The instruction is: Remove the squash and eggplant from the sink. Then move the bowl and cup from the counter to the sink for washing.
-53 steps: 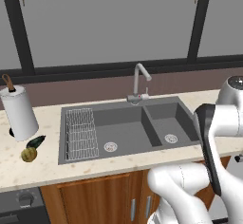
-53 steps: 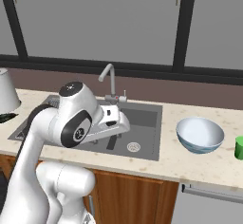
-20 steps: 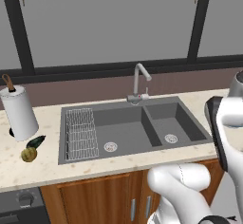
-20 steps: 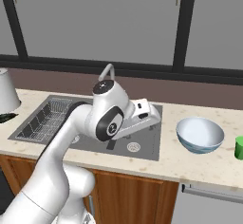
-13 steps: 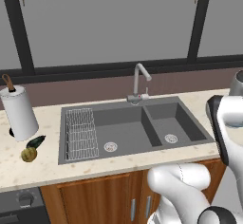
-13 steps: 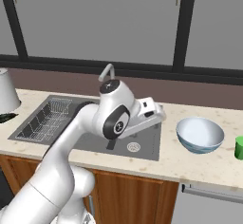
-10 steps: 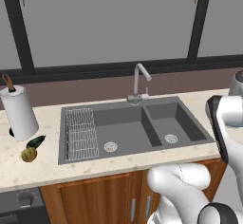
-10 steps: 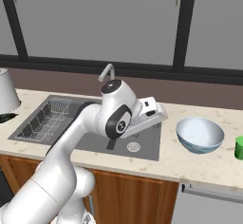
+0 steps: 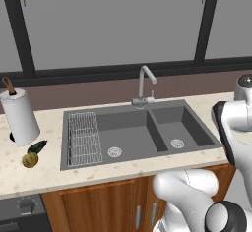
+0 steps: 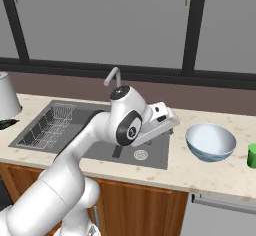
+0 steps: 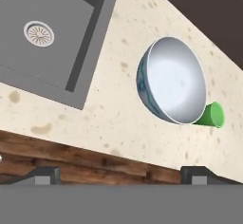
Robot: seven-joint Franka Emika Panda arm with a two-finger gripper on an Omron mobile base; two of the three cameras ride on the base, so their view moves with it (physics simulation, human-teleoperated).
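A: Which step was in hand?

B: The vegetables were already out. At the left of the left base view, the squash and eggplant lay on the counter; both sink basins were bare. The gripper, fingertips spread wide and empty, faced the bowl at centre right, the cup just behind it. The next move likely called for descending onto the bowl's rim.

A: And against the earlier frame?

B: The hand had swung from over the sink toward the bowl.

Even, diffuse light falls with no visible source. Shadows are soft and faint, glare is absent, and everything renders sharp edge to edge, the counter slightly grainy.
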